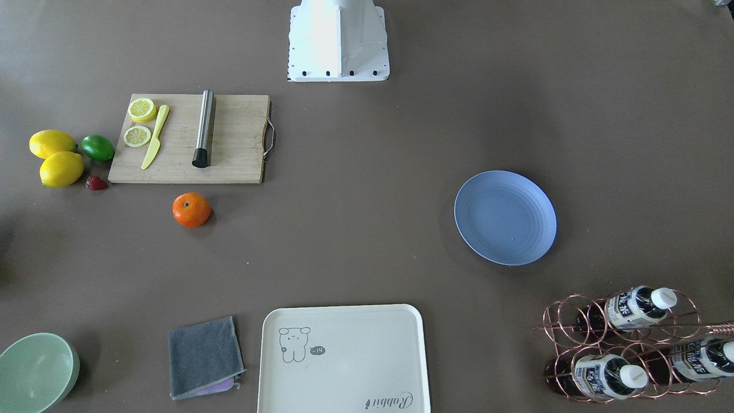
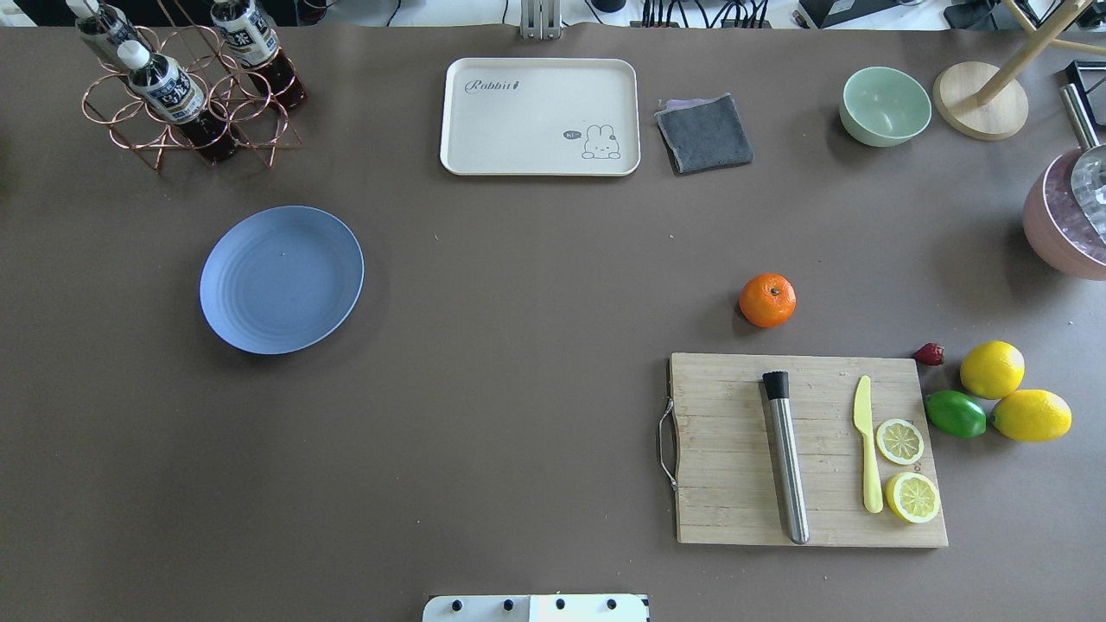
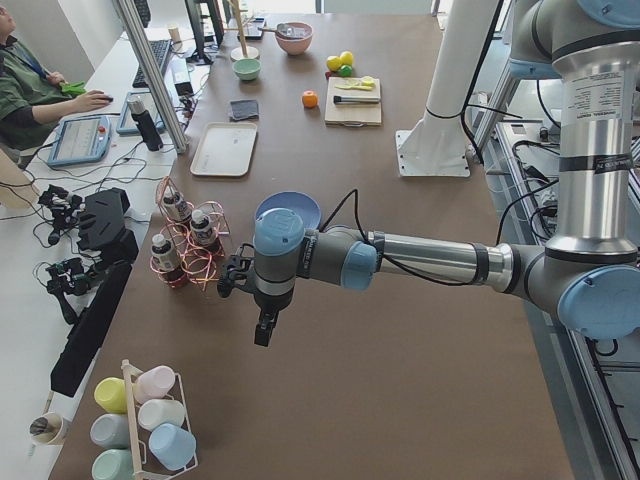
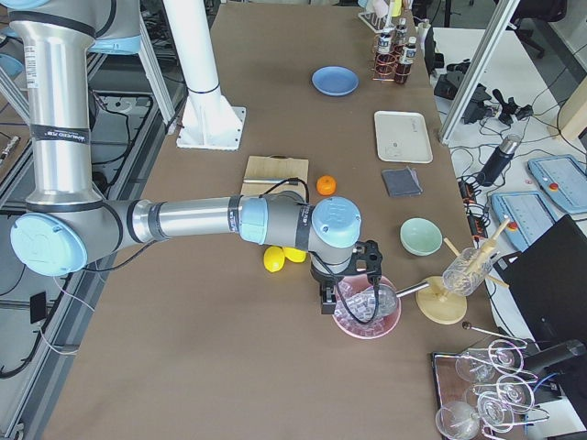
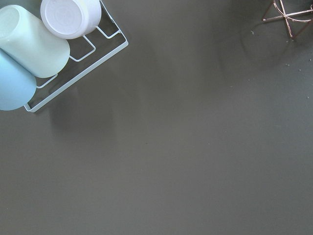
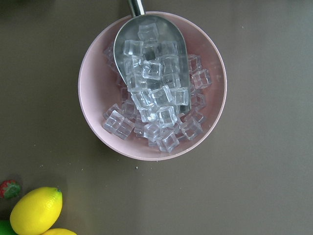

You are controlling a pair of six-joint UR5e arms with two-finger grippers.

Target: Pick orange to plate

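One orange (image 2: 767,300) sits well apart from the plate (image 2: 282,279)

A long table (image 2: 518,259) is covered with a matte brown sheet and lit evenly, so only soft shadows are cast on it. A white desk (image 4: 550,110) is set along one long side of the table, where aluminium posts (image 3: 152,75) are fixed. Wire grating (image 4: 147,110) with cables is seen beyond the table's opposite side.
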